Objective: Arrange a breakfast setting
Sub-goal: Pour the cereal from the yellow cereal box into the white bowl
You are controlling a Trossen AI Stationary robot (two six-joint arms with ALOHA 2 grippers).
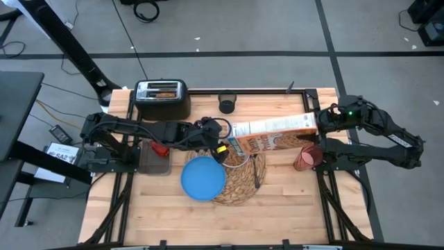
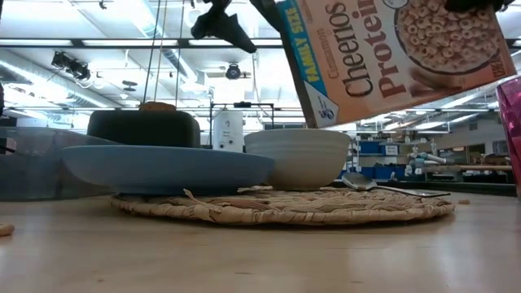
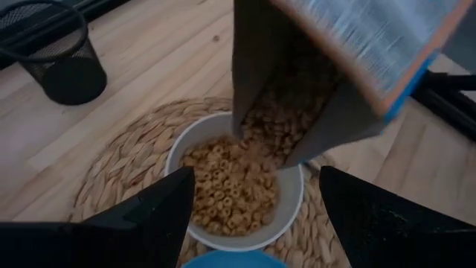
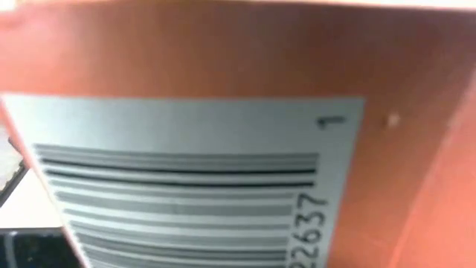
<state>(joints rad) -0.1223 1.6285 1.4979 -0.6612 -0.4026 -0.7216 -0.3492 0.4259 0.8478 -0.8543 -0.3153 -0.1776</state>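
From above, the right tool (image 1: 325, 123) grips the far end of a tipped cereal box (image 1: 274, 133); best held there, since the light card dents.

From table height, the white bowl (image 2: 297, 159) sits on the straw mat (image 2: 285, 207).

The left tool (image 3: 253, 216) hovers part open and empty over it.

1 placemat (image 1: 243, 182), 1 blue plate (image 1: 202, 178), 1 bowl (image 2: 297, 158), 1 spoon (image 2: 383, 185), 1 red cup (image 1: 306, 157), 1 cereal box (image 1: 274, 135), 1 toaster (image 1: 161, 98), 1 blk cup (image 1: 227, 103).
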